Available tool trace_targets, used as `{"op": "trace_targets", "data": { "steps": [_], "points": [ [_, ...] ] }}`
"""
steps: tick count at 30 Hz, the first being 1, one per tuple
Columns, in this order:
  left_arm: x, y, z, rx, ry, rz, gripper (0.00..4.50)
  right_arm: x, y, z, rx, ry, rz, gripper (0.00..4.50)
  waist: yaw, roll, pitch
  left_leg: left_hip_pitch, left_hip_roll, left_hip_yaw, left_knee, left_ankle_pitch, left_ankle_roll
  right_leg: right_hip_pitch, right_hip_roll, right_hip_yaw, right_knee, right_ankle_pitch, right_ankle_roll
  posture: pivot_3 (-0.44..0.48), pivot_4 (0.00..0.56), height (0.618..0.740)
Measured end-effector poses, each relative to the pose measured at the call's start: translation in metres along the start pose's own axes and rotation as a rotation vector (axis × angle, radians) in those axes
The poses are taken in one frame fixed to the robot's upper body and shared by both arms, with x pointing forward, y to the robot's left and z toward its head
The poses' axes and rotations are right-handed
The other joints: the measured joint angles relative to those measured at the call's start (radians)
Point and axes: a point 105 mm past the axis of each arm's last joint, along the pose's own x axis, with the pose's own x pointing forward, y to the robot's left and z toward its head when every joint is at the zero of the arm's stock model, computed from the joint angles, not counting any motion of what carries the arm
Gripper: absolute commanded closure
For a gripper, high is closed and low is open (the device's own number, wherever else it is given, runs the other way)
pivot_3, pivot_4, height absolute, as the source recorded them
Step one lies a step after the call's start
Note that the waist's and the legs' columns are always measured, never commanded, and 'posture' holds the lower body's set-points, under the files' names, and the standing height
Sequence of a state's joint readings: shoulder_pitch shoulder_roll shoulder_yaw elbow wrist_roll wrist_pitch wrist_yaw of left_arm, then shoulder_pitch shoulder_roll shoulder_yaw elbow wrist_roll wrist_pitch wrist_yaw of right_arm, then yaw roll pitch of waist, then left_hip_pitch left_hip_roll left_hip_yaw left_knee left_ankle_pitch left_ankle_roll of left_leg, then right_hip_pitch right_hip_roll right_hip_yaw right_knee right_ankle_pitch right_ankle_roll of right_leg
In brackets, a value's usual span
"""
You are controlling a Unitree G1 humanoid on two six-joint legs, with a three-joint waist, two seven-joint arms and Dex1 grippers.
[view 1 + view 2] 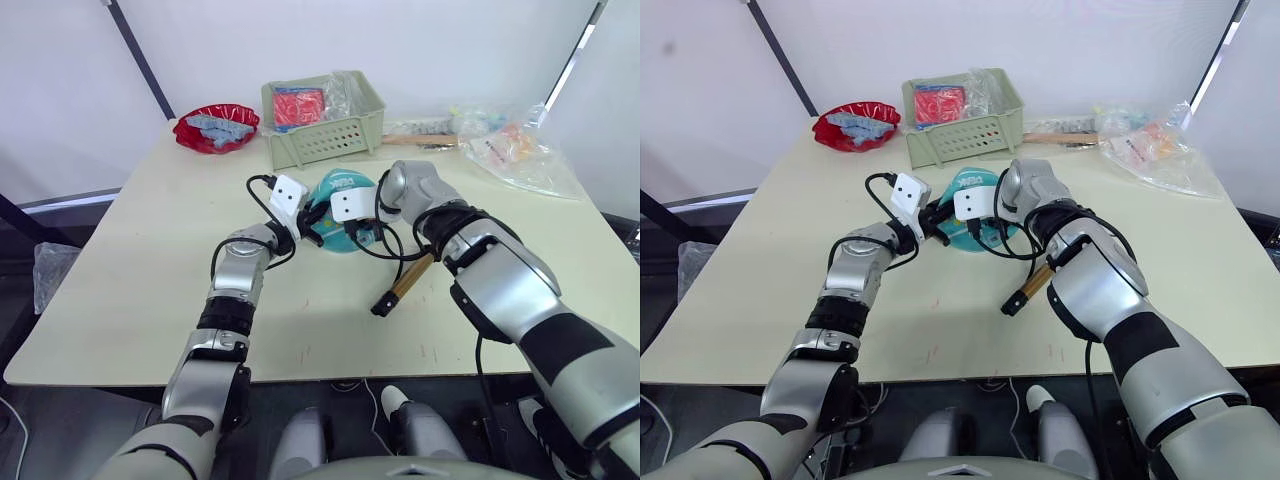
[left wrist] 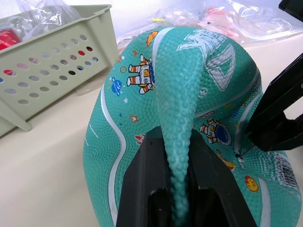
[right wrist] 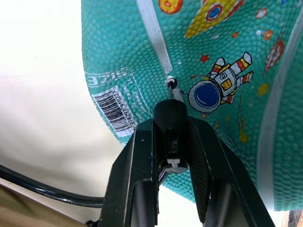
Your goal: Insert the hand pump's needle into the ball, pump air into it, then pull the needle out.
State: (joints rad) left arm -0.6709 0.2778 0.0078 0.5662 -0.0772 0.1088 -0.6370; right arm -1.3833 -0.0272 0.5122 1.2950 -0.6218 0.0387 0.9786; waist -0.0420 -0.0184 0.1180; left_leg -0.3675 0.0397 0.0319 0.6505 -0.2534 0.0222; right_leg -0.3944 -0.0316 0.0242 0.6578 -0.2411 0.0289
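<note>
Right tool clamps the needle fitting, tip at the ball valve, left tool pinching a fold of the soft ball on the worktop; insertion step, so next push straight in; pump lies just beside.

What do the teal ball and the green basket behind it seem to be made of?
The ball looks like soft, under-inflated rubber: its pebbled matte skin folds into a ridge where the left tool pinches it. The basket looks like rigid moulded plastic, pale green with a smooth, dull finish and rows of punched holes in its walls.
</note>
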Motion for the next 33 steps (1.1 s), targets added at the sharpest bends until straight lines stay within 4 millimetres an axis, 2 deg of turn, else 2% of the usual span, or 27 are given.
{"op": "trace_targets", "data": {
  "steps": [11, 17, 25, 26, 28, 29, 30, 33],
  "points": [
    [0.004, -0.004, 0.003, 0.009, -0.013, -0.029, 4.48, -0.012, -0.002, -0.015, -0.032, 0.014, 0.038, 4.16, 0.007, 0.002, 0.004, -0.004, -0.001, -0.002, 0.000, 0.000, 0.000, -0.001, -0.004, -0.002, -0.002, -0.001, 0.001, 0.000, 0.150, 0.738],
    [0.005, -0.006, 0.006, 0.018, -0.023, -0.047, 4.48, -0.018, -0.003, -0.016, -0.045, 0.022, 0.060, 4.16, 0.011, 0.004, 0.005, -0.011, -0.002, -0.009, 0.000, 0.000, 0.000, -0.002, -0.004, -0.008, -0.006, 0.001, -0.001, 0.000, 0.150, 0.738],
    [0.008, -0.008, 0.008, 0.028, -0.029, -0.058, 4.48, -0.022, -0.004, -0.022, -0.057, 0.038, 0.074, 4.16, 0.023, 0.007, 0.007, -0.012, -0.003, -0.010, 0.000, 0.000, 0.000, -0.002, -0.005, -0.010, -0.009, 0.000, -0.001, 0.000, 0.150, 0.738],
    [0.008, -0.008, 0.008, 0.029, -0.030, -0.059, 4.50, -0.023, -0.004, -0.022, -0.060, 0.039, 0.076, 3.66, 0.025, 0.007, 0.007, -0.013, -0.003, -0.010, 0.000, 0.000, 0.000, -0.002, -0.005, -0.010, -0.009, 0.000, -0.001, 0.000, 0.150, 0.738],
    [0.009, -0.009, 0.008, 0.031, -0.031, -0.063, 4.50, -0.024, -0.004, -0.024, -0.067, 0.039, 0.079, 2.98, 0.028, 0.007, 0.007, -0.013, -0.003, -0.011, 0.000, 0.000, 0.000, -0.002, -0.005, -0.010, -0.010, 0.000, -0.001, 0.000, 0.150, 0.738],
    [0.010, -0.008, 0.011, 0.038, -0.035, -0.068, 4.50, -0.026, -0.002, -0.028, -0.072, 0.047, 0.102, 2.98, 0.030, 0.008, 0.010, -0.015, -0.003, -0.012, -0.001, 0.000, 0.000, -0.002, -0.005, -0.011, -0.011, 0.000, -0.001, 0.000, 0.150, 0.738],
    [0.010, -0.008, 0.011, 0.039, -0.036, -0.069, 4.50, -0.026, -0.002, -0.028, -0.072, 0.047, 0.103, 2.69, 0.031, 0.009, 0.011, -0.015, -0.003, -0.012, -0.001, 0.000, 0.000, -0.002, -0.005, -0.012, -0.012, 0.001, -0.001, 0.000, 0.150, 0.738],
    [0.011, -0.009, 0.013, 0.045, -0.041, -0.078, 4.50, -0.032, -0.001, -0.036, -0.067, 0.054, 0.121, 2.69, 0.034, 0.011, 0.014, -0.017, -0.003, -0.013, -0.001, 0.000, 0.000, -0.002, -0.005, -0.013, -0.013, 0.001, 0.000, 0.000, 0.150, 0.738]
  ]
}}
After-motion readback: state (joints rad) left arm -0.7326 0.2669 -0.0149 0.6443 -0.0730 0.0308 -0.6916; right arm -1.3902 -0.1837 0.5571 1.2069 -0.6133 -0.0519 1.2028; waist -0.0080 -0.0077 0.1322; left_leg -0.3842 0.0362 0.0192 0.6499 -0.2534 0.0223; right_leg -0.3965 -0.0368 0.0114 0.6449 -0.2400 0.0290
